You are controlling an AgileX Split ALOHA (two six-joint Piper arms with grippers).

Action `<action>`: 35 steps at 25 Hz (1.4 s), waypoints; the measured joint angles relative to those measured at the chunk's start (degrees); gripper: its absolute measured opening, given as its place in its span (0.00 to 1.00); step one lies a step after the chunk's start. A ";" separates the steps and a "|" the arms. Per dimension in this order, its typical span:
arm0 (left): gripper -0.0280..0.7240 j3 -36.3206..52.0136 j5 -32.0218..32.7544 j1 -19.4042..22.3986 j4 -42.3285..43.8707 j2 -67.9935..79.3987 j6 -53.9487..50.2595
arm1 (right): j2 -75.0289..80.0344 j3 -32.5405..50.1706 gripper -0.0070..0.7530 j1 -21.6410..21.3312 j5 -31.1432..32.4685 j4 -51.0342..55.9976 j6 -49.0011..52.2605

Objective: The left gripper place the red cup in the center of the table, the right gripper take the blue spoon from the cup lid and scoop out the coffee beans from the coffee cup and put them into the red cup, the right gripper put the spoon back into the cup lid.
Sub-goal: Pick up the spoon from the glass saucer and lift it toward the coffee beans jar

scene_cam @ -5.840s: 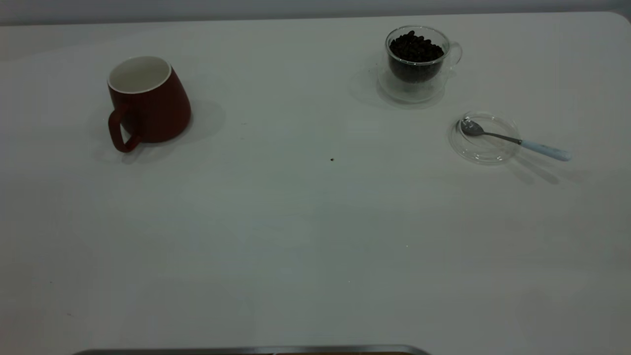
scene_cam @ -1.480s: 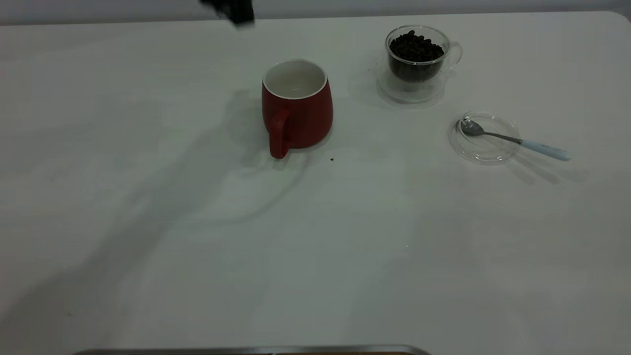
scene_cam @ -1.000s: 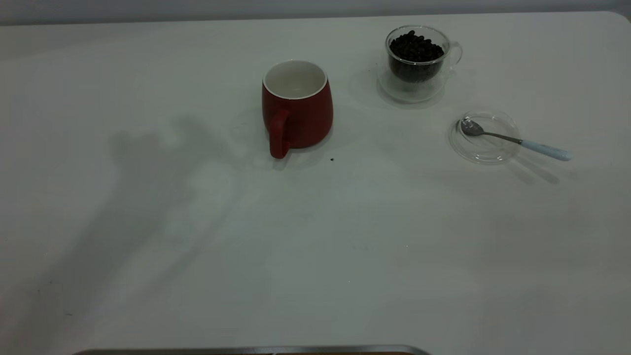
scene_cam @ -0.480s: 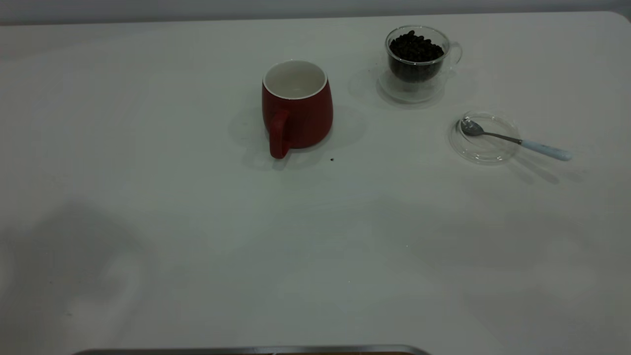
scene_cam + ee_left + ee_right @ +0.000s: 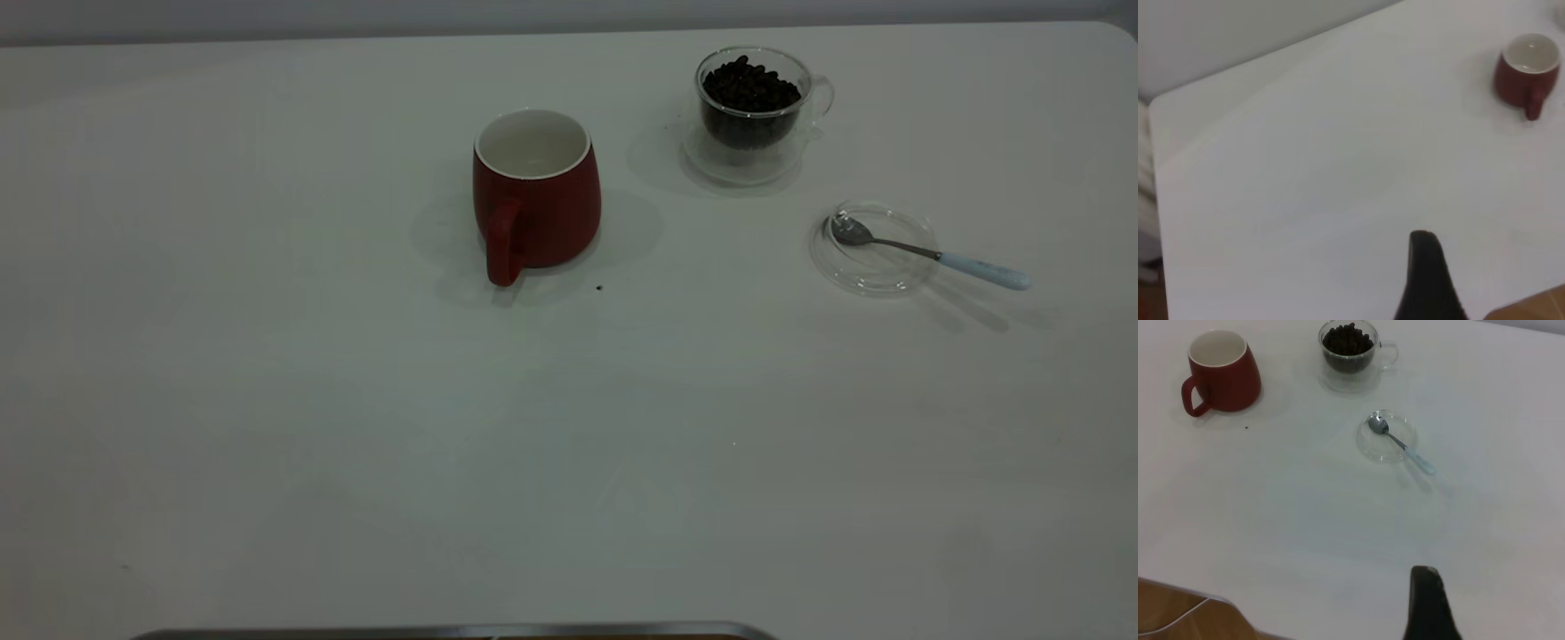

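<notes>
The red cup (image 5: 533, 196) stands upright near the middle of the table (image 5: 356, 427), handle toward the camera, its white inside bare. Right of it and farther back is the clear coffee cup (image 5: 754, 107), full of coffee beans (image 5: 749, 87). The cup lid (image 5: 874, 249) lies flat at the right, and the blue spoon (image 5: 933, 255) rests with its bowl in the lid and its pale blue handle sticking out. Neither gripper shows in the exterior view. The left gripper (image 5: 1426, 280) hangs far from the red cup (image 5: 1527, 70). The right gripper (image 5: 1428, 607) is well back from the spoon (image 5: 1401, 445).
A small dark speck (image 5: 598, 287) lies on the table just right of the red cup's handle. A metal edge (image 5: 444, 633) runs along the bottom of the exterior view. The table's near edge and wooden floor (image 5: 1178, 613) show in the right wrist view.
The red cup went from the far left to the middle of the table. Then the left arm drew back, and its shadow slid off the table to the left. The cup, spoon and lid stayed still.
</notes>
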 joint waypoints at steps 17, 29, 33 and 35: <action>0.80 24.17 -0.27 23.62 -8.53 -23.69 -0.90 | 0.00 0.00 0.71 0.00 0.00 0.00 -0.05; 0.80 26.25 -1.63 23.96 -12.43 -24.72 0.31 | 0.00 0.00 0.71 0.00 0.00 0.00 0.01; 0.80 26.27 -1.63 23.96 -12.48 -24.72 0.32 | 0.00 0.00 0.71 0.00 0.00 0.00 0.01; 0.80 26.27 -1.63 23.96 -12.50 -24.72 0.32 | 0.00 0.00 0.71 0.00 0.00 0.00 0.01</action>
